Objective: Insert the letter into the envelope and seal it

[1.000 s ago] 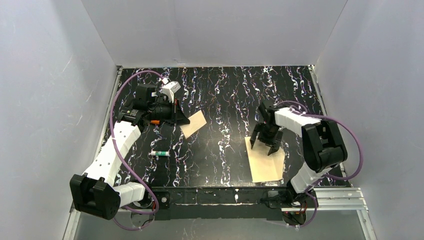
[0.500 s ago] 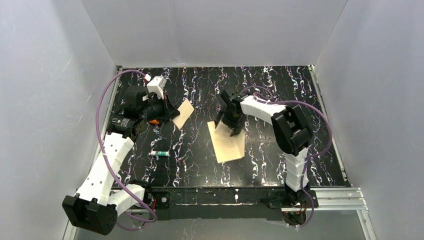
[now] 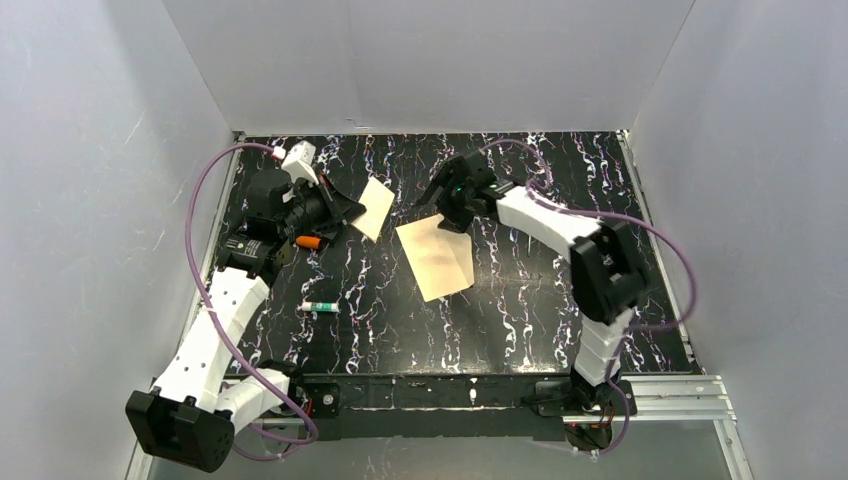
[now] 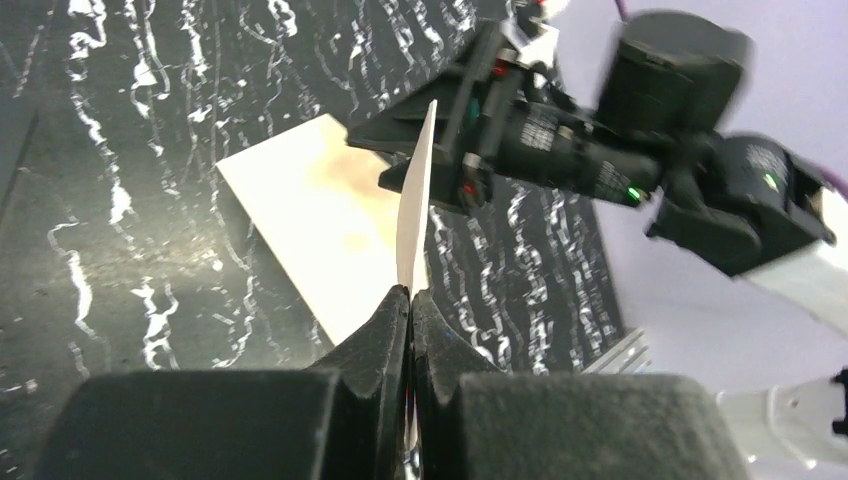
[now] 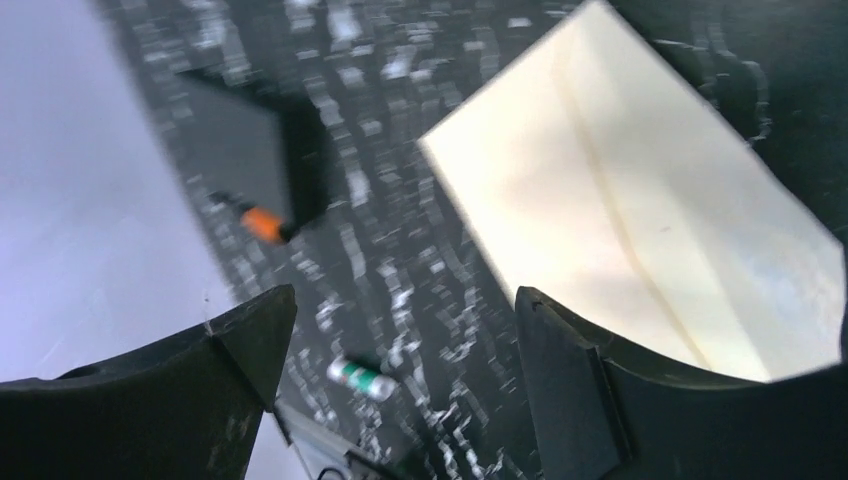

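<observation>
Letter (image 3: pixel 375 207) hangs pinched in the left claw (image 3: pixel 350 212), upper left of centre in the top view. The envelope (image 3: pixel 437 258) lies flat on the counter (image 3: pixel 530 300) mid-frame, with the right claw (image 3: pixel 443 203) spread wide at its far corner.

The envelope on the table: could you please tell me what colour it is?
The envelope is pale cream-yellow, clearest in the right wrist view.

Streaked black counter (image 3: pixel 540 300), pale walls (image 3: pixel 430 60)
White veins cross the glossy top; plain walls rise on three sides; a metal rail (image 3: pixel 670 392) lies at its near right.
</observation>
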`<state>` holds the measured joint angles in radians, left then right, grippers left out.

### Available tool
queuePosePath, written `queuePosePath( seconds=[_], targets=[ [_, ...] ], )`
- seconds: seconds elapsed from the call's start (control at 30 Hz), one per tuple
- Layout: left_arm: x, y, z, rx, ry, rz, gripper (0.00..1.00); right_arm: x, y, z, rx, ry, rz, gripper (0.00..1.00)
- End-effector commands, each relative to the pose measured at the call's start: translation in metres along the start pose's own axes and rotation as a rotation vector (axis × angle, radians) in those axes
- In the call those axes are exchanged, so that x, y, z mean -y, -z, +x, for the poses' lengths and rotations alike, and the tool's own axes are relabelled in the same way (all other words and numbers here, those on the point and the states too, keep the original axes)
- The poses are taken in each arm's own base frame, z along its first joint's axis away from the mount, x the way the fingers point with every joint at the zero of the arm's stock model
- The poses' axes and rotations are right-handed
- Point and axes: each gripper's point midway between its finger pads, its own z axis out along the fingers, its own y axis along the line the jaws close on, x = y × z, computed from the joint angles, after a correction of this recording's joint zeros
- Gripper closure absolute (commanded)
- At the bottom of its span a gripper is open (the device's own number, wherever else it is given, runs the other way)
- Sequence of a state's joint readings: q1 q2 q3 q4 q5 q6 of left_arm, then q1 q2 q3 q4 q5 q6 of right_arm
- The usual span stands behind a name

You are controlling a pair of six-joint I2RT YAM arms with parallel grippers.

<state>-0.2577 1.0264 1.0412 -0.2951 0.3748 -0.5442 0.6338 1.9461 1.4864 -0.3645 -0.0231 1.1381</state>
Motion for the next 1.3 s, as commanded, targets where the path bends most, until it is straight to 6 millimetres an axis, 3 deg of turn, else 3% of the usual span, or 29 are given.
queuePosePath(
  seconds=[0.0, 0.07, 0.23, 0.47, 0.63, 0.8, 0.97, 1.03, 1.17, 1.27],
  targets=[
    [0.023, -0.006, -0.025, 0.098, 0.157, 0.086, 1.00, -0.080, 0.096, -0.014, 0.104, 0.151, -0.408, 0.11],
    [0.032, -0.009, -0.037, 0.146, 0.252, 0.130, 1.00, -0.099, 0.131, -0.009, 0.141, 0.198, -0.595, 0.10],
    [0.055, -0.011, -0.063, 0.189, 0.422, 0.228, 1.00, -0.124, 0.203, 0.007, 0.180, 0.147, -1.004, 0.06],
    [0.092, 0.004, -0.092, 0.207, 0.505, 0.370, 1.00, -0.154, 0.240, 0.014, 0.121, 0.126, -1.154, 0.04],
    [0.098, 0.003, -0.094, 0.208, 0.609, 0.454, 1.00, -0.181, 0.276, 0.014, 0.044, 0.072, -1.363, 0.16],
    [0.098, 0.006, -0.096, 0.230, 0.586, 0.462, 1.00, -0.186, 0.282, 0.014, 0.031, 0.070, -1.391, 0.36],
    [0.101, 0.006, -0.097, 0.227, 0.574, 0.474, 1.00, -0.188, 0.279, 0.013, 0.033, 0.074, -1.381, 0.64],
    [0.100, 0.007, -0.096, 0.229, 0.569, 0.473, 1.00, -0.190, 0.276, 0.012, 0.029, 0.074, -1.373, 0.68],
    [0.099, 0.010, -0.092, 0.229, 0.561, 0.473, 1.00, -0.193, 0.269, 0.010, 0.030, 0.077, -1.361, 0.68],
    [0.098, 0.011, -0.089, 0.233, 0.552, 0.471, 1.00, -0.196, 0.269, 0.011, 0.021, 0.088, -1.372, 0.85]
  ],
)
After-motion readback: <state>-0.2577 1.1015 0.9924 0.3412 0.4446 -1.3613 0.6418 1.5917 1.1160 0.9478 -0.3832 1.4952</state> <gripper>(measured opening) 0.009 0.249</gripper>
